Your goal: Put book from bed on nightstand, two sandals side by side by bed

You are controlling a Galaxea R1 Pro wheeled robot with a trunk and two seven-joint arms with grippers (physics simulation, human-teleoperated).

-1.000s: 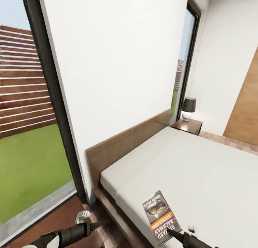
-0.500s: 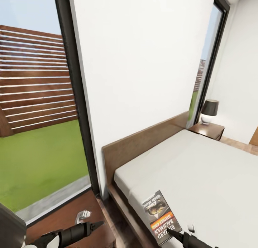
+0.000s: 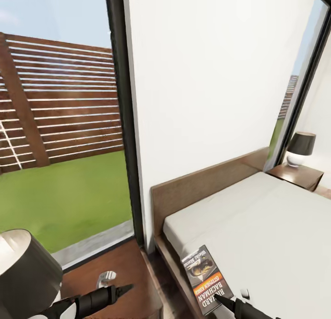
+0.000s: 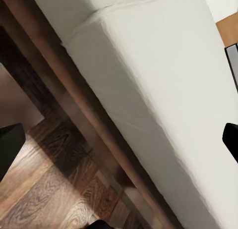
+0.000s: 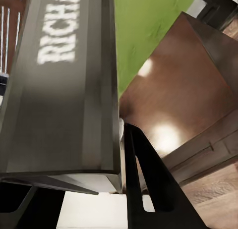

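Swinging left, our view now brings the near nightstand (image 3: 133, 268) in; we keep the right pincer (image 5: 121, 189) clamped on the book (image 3: 207, 280), carrying it there, while the left pincer (image 3: 120, 290) is wide open.

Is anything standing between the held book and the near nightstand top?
Nothing visible blocks the way. The book, in the right gripper, sits beside the near nightstand. A lamp stands at that nightstand's left side, and the left gripper hangs over the top.

Orange-banded dark book (image 3: 206, 279), off-white bed (image 3: 271, 227)
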